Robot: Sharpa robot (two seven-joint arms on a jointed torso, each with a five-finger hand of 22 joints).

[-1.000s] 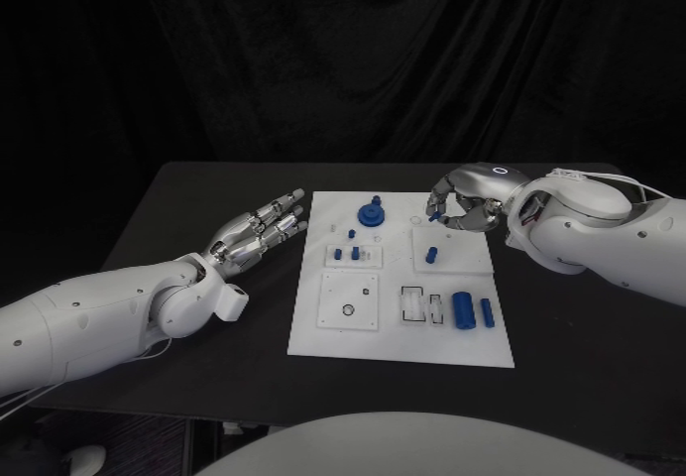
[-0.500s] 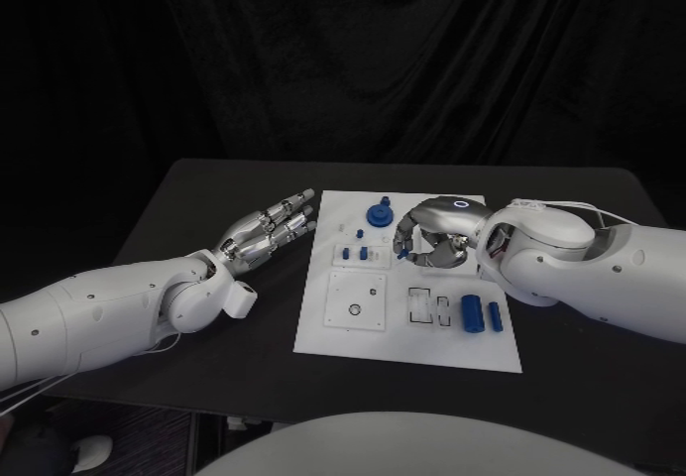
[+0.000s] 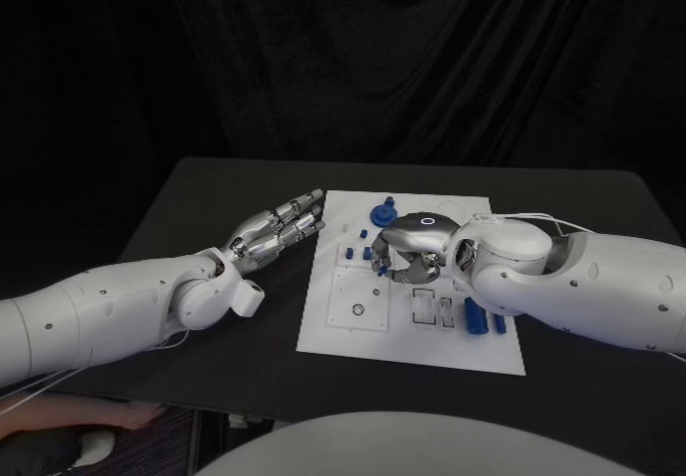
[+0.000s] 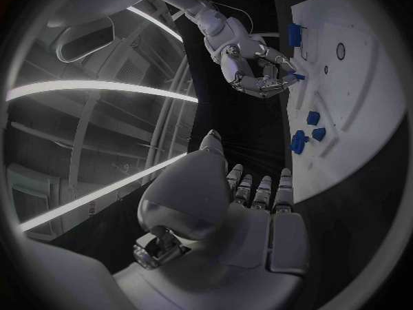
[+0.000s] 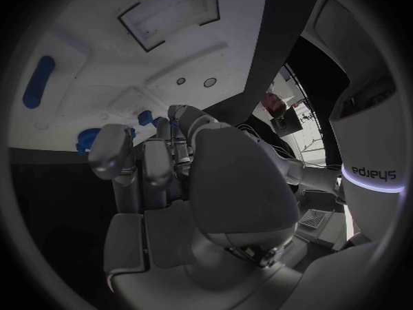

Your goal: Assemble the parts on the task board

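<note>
Task board (image 3: 407,337) sits mid-table (image 3: 186,208) in front of you, with blue parts on it: a round knobbed piece (image 3: 384,212) at the far edge, two cylinders (image 3: 475,315) lying near the right edge, small pegs (image 3: 355,255) left of centre. Your right hand (image 3: 404,248) hangs over the board's middle, fingers curled down by the small pegs; a small blue peg is pinched in the fingertips. Your left hand (image 3: 279,228) is off the board just beside its left edge, fingers straight and close together, holding nothing.
</note>
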